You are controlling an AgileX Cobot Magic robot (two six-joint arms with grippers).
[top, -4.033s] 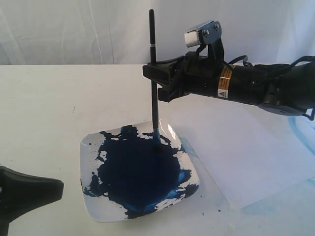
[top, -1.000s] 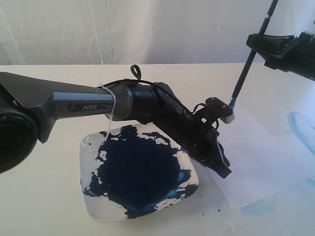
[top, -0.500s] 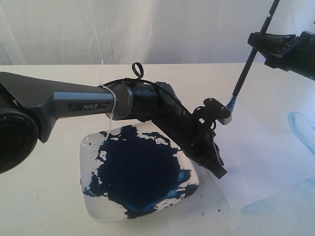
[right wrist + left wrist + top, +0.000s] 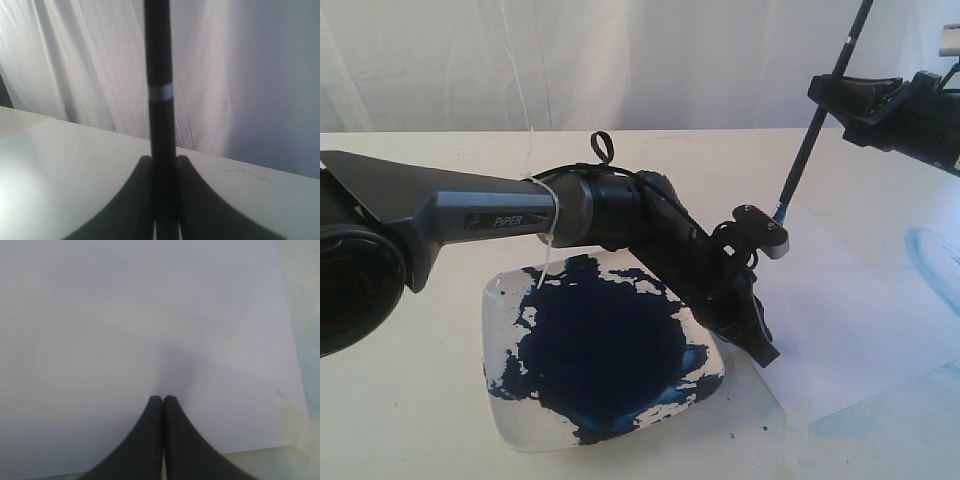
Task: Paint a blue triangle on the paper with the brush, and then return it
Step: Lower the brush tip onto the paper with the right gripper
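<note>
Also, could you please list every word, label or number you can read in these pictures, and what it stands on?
"PiPER": on the grey casing of the left arm, exterior view.
No other text can be read: the brush, paper and plate show no lettering, and neither wrist view shows any.

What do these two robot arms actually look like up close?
The left arm is a grey tube lettered PiPER, turning black toward the wrist, with looped black cables and a small camera block. The right arm is black. Both end in tapered black jaws.
</note>
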